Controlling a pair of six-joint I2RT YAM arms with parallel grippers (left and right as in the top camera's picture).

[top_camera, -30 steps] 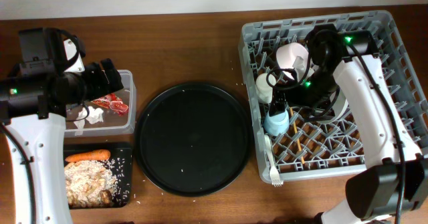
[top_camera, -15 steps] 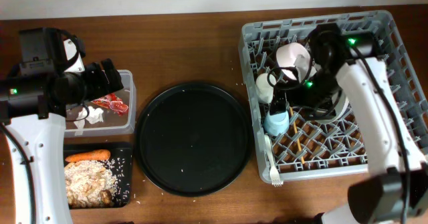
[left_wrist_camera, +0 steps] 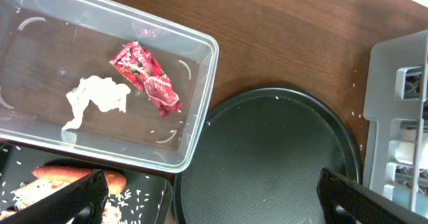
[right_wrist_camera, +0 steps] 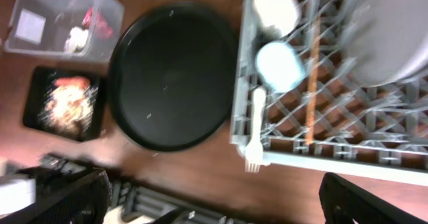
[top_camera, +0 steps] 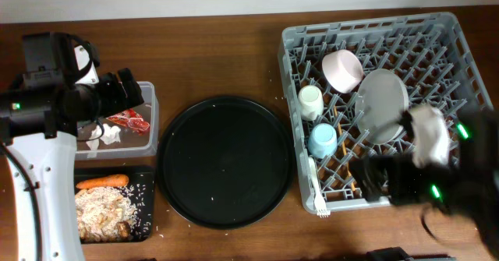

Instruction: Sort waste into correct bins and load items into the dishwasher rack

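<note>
As the overhead view shows, setting: a brown wooden desk (top_camera: 218, 51) with an arm at each side.
Left pincer (left_wrist_camera: 212, 184): fingers wide apart, gripping nothing, hanging by the clear tub's edge.
Clear tub (left_wrist_camera: 200, 50): just below the left pincer; red wrapper (left_wrist_camera: 147, 77) and white tissue (left_wrist_camera: 93, 100) lie inside, side by side.
Shallow black tray (top_camera: 146, 175): near that pincer, next to the tub; holds the carrot (top_camera: 101, 181) and rice scraps (top_camera: 101, 210).
Round black tray (top_camera: 226, 160): between the two pincers.
Right pincer (right_wrist_camera: 214, 184): fingers spread apart, nothing between them; blurred from overhead.
Dishwasher rack (top_camera: 468, 51): beneath and ahead of the right pincer; holds pink bowl (top_camera: 343, 68), cream cup (top_camera: 311, 100), blue cup (top_camera: 323, 139), grey-green plate (top_camera: 382, 105) and chopsticks (right_wrist_camera: 311, 83).
White fork (right_wrist_camera: 254, 134): along the rack's side nearest the round tray, tines past the corner.
</note>
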